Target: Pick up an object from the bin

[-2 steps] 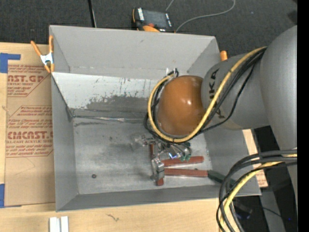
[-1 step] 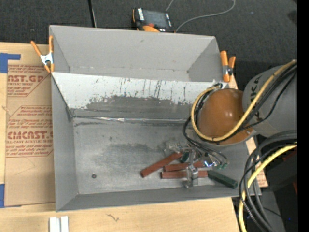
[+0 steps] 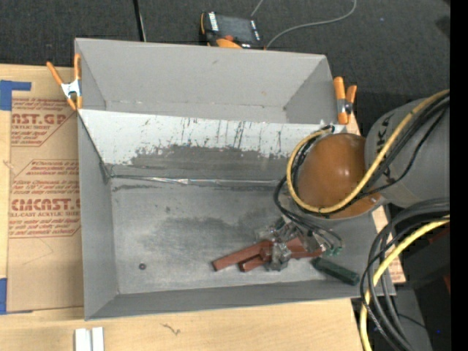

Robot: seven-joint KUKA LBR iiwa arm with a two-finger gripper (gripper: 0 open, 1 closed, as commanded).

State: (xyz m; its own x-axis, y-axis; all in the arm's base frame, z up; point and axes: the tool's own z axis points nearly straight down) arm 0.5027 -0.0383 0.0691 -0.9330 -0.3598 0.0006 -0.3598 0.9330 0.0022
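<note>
Camera view: gripper (image 3: 278, 249) low over the red-brown sticks (image 3: 238, 258) at the near right of the bin (image 3: 183, 218), touching or just above them; cannot tell whether clenched or released. Best to centre on one stick, close across its narrow width and lift straight up. Scuffed bare metal floor, open room to the left. Near wall and a dark green piece (image 3: 338, 270) close on the right.
</note>
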